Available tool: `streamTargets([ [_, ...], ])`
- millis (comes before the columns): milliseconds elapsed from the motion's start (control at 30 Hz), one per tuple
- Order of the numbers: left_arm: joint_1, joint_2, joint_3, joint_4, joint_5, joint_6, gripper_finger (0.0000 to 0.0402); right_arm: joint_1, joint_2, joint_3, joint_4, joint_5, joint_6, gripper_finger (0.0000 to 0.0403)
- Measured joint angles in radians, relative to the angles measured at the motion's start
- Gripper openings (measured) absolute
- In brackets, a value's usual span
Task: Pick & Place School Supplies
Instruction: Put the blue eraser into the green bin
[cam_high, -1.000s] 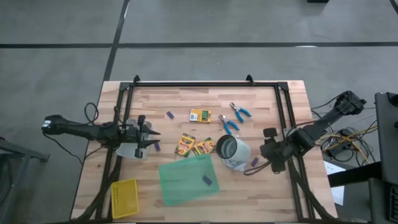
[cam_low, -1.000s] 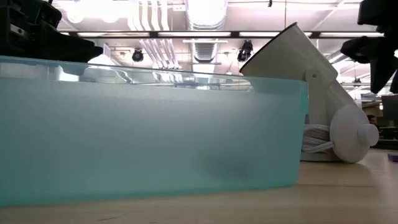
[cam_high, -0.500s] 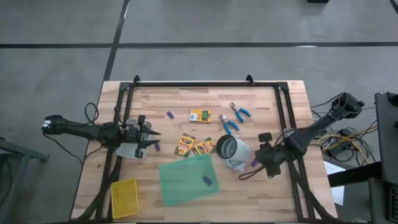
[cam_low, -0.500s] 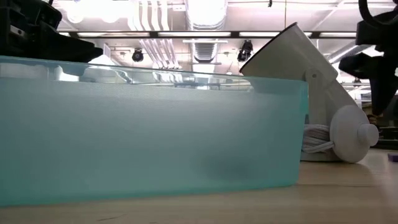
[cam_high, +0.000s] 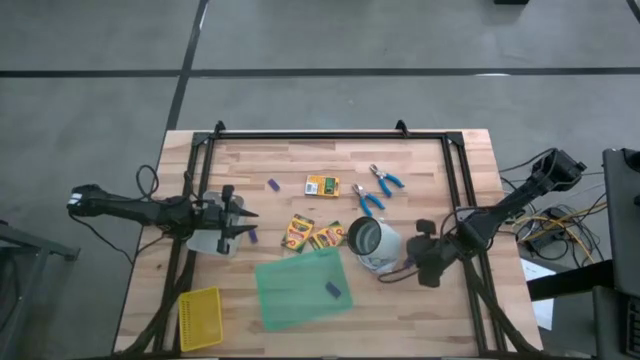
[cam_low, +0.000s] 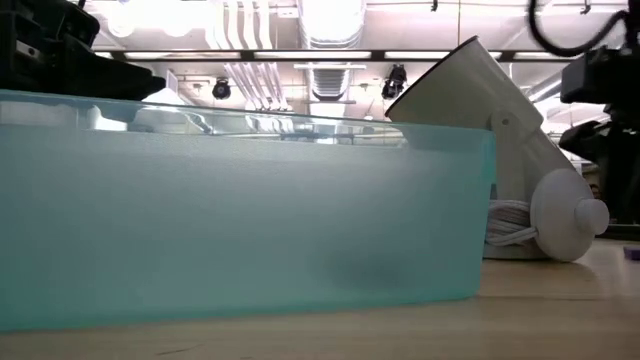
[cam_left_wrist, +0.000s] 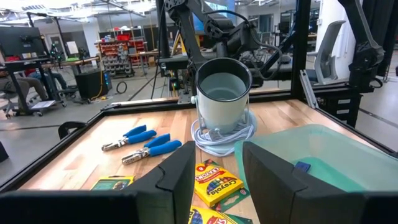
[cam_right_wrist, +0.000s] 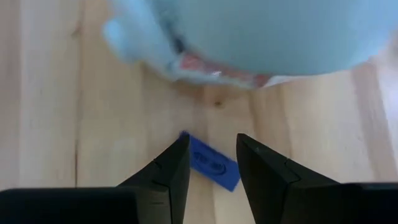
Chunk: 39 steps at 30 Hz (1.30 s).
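We see the blue oblong piece (cam_right_wrist: 209, 161) lying flat, slanted across our right gripper (cam_right_wrist: 211, 163), whose narrowly parted fingers hover empty above it.

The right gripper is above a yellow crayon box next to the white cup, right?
Not quite. The right wrist view shows the right gripper above a small blue piece, not a crayon box, next to the white cup.
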Motion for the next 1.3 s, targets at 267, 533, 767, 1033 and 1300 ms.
streamTargets([
  [267,0.0,0.0,0.0,0.0,0.0,0.0,0.0139,0.0,0.002,-0.015,-0.005,0.105,0.109,0.0117],
  [533,0.0,0.0,0.0,0.0,0.0,0.0,0.0139,0.0,0.002,-0.053,0.063,0.103,0.112,0.0123],
  [767,0.0,0.0,0.0,0.0,0.0,0.0,0.0139,0.0,0.002,-0.09,0.126,0.069,0.109,0.0124],
  [1033,0.0,0.0,0.0,0.0,0.0,0.0,0.0139,0.014,0.002,-0.125,0.131,-0.017,0.108,0.0123],
  [1300,0.0,0.0,0.0,0.0,0.0,0.0,0.0139,0.02,0.001,-0.128,0.127,-0.053,0.082,0.0123],
])
